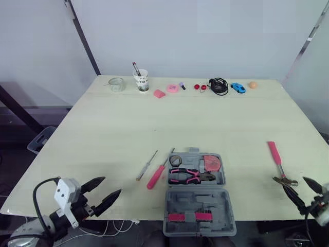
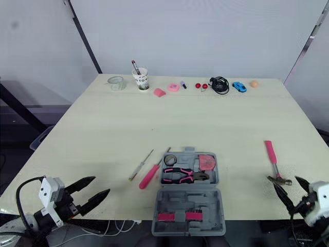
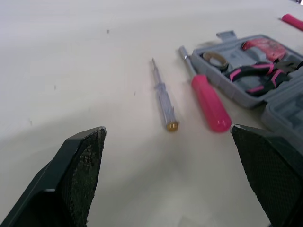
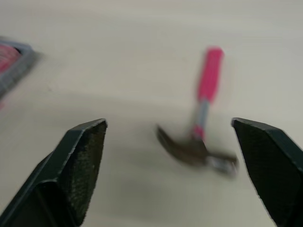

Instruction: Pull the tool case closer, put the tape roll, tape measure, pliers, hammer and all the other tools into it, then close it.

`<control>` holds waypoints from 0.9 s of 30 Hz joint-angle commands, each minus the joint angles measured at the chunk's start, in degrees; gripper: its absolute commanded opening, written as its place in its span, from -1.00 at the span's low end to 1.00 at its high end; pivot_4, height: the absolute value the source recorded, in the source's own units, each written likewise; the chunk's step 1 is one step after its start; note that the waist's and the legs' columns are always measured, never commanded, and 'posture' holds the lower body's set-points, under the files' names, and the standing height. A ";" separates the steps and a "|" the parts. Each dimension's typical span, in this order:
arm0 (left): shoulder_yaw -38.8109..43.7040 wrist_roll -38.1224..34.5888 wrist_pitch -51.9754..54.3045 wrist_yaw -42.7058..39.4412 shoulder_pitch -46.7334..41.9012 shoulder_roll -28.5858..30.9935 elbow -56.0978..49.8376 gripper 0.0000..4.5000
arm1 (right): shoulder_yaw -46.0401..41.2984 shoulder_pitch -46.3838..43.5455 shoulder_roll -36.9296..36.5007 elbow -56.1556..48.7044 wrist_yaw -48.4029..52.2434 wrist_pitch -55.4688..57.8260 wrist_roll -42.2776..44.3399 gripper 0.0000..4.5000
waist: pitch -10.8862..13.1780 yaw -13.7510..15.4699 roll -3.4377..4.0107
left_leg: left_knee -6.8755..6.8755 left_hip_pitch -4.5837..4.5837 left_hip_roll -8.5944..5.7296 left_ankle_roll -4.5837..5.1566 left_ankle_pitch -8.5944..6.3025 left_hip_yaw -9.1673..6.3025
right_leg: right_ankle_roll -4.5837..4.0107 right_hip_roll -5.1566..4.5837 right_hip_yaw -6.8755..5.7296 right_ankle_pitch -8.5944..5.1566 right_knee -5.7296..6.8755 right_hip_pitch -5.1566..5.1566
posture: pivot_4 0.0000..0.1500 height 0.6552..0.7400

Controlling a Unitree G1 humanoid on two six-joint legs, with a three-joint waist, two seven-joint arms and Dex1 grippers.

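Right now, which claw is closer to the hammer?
Right. The right claw sits beside the hammer, just short of its head; the left claw is far off, on the other side of the tool case.

pliers [image 1: 191, 176] in tool case [image 1: 217, 198], screwdrivers [image 1: 156, 176] left — hammer [image 1: 278, 160] right

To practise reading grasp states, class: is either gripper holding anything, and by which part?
Nothing is held. The left gripper and the right gripper are both open and empty; the hammer lies ungrasped ahead of the right one.
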 commanded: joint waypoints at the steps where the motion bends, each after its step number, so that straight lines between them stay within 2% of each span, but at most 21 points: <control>1: 1.87 0.12 -1.97 -0.02 1.35 -0.07 0.13 1.00 | -3.40 2.13 0.31 -0.07 -0.45 -0.67 2.32 0.98 | -0.01 -0.06 0.03 | 0.00 0.00 0.03 0.00 0.00 0.00 | 0.00 -0.01 0.00 0.00 0.00 0.00 | 1.00 1.00; 13: 1.05 0.53 -2.21 -1.25 0.47 1.69 1.39 1.00 | -3.86 3.57 -1.60 1.00 0.16 1.05 3.10 0.98 | 0.00 -0.06 0.08 | -0.03 -0.01 0.13 -0.02 -0.01 0.02 | -0.02 -0.14 -0.03 0.00 -0.02 -0.10 | 1.00 1.00; 19: -3.21 2.98 -3.19 -5.93 -5.30 5.90 2.92 1.00 | 1.78 1.12 -4.73 -5.92 3.60 3.15 2.41 0.98 | 0.00 -0.01 0.08 | -0.03 -0.01 0.12 -0.01 -0.01 0.02 | -0.02 -0.14 -0.06 0.00 -0.02 -0.10 | 1.00 1.00; 27: -11.63 7.16 -5.10 -12.04 -13.70 9.93 4.64 1.00 | 10.07 -4.03 -10.81 -9.77 9.22 4.06 -0.57 0.98 | 0.01 0.03 0.09 | -0.05 -0.05 -0.03 0.00 0.00 0.02 | -0.02 -0.01 -0.09 0.00 -0.04 -0.03 | 1.00 1.00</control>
